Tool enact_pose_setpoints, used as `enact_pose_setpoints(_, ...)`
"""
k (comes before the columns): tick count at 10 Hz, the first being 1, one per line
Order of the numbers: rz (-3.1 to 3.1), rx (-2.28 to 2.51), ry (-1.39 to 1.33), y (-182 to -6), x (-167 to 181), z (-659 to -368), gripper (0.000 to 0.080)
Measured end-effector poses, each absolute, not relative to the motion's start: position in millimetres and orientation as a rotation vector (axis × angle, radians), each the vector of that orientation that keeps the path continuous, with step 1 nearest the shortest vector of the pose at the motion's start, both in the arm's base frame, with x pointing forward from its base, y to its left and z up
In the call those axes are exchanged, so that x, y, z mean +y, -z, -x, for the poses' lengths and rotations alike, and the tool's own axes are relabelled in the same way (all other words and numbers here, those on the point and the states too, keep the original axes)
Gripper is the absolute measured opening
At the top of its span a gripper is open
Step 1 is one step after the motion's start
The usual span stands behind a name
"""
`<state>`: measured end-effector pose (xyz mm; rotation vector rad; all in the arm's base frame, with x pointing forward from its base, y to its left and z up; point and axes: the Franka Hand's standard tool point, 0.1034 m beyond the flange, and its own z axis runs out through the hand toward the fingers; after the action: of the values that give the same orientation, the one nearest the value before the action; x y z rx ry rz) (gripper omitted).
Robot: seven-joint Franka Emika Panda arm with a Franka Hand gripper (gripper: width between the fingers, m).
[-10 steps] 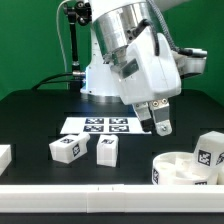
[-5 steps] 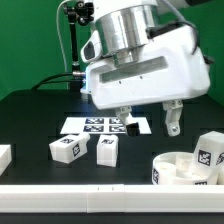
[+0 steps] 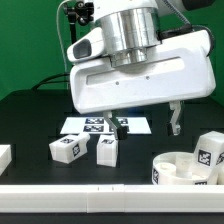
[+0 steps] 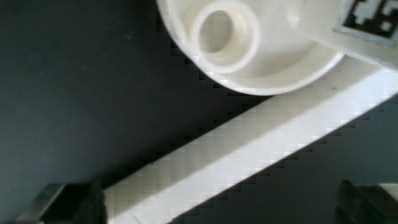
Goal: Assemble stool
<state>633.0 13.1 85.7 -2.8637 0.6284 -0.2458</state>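
Note:
The round white seat [image 3: 185, 168] lies on the black table at the exterior view's lower right. One tagged leg [image 3: 210, 150] stands at its right side. Two more legs [image 3: 66, 149] [image 3: 107, 150] lie left of centre. My gripper [image 3: 145, 122] hangs above the table between them and the seat, open wide and empty. In the wrist view the seat [image 4: 267, 60] with a round socket shows beyond a white rail. A tagged leg [image 4: 365, 20] shows at its edge. The dark fingertips [image 4: 68, 200] stand far apart on either side of the gripper [image 4: 222, 205].
The marker board [image 3: 100, 125] lies behind the gripper. A long white border rail [image 3: 100, 200] runs along the front edge and crosses the wrist view [image 4: 249, 140]. A white block [image 3: 4, 156] sits at the exterior view's left edge.
The gripper has turned about its wrist, so the fingers that were close together in view now stand spread left and right. It has also shifted towards the exterior view's left.

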Motion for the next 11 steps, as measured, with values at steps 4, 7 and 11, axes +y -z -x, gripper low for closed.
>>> enact_pose_setpoints(4, 3.001, 0.47, 0.27, -65.4, 2, -609, 0.0649)
enact_pose_setpoints(7, 3.004, 0.476, 0.277, -66.6, -35, -599, 0.0649)
enact_pose_setpoints(11, 2.976, 0.459, 0.064, -63.1, -28, -590, 0.0649)
